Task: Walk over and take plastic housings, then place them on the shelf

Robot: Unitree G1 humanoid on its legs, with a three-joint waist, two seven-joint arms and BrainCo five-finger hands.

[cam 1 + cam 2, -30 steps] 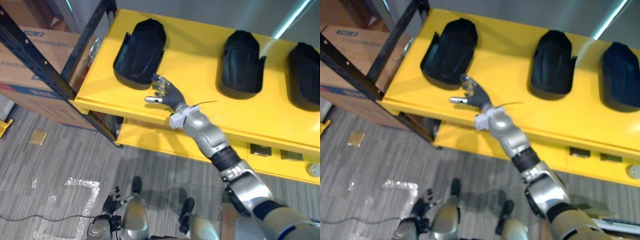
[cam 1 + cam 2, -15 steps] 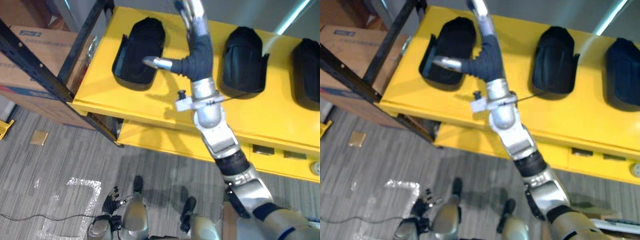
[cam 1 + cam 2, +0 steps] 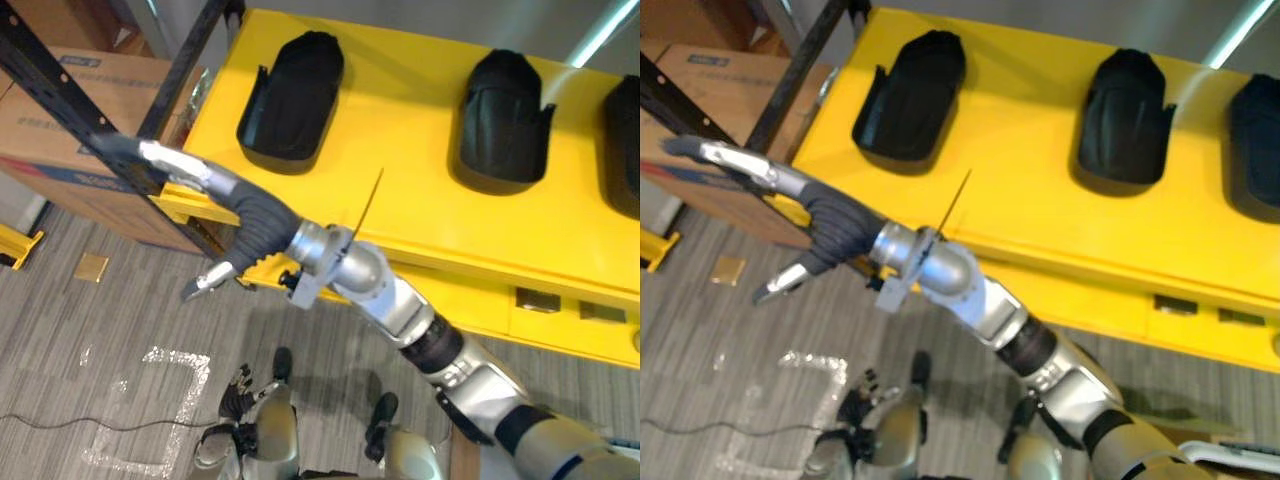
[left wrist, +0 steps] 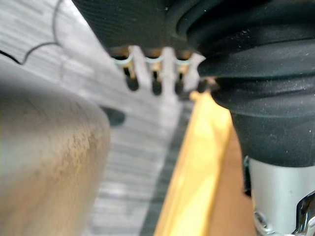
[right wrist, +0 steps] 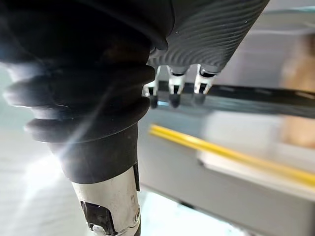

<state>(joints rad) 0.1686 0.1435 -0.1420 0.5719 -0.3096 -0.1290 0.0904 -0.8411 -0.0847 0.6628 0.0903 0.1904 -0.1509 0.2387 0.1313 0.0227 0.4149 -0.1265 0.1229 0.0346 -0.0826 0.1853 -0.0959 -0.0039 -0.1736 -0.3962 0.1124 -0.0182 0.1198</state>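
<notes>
Black glossy moulded housings [image 3: 293,100], three hollow shell shapes, lie spaced in a row on the smooth yellow shelf [image 3: 400,140], none held. Right hand [image 3: 252,215] sits off the shelf's front-left corner, apart from the nearest housing, fingers [image 3: 165,160] straight and together, thumb [image 3: 210,282] splayed, empty; left hand [image 3: 238,388] hangs low over the floor, fingers loose, empty. Grey striped carpet [image 3: 110,310] below, black steel rack post [image 3: 60,78] and cardboard carton [image 3: 110,85] just left of the shelf.
</notes>
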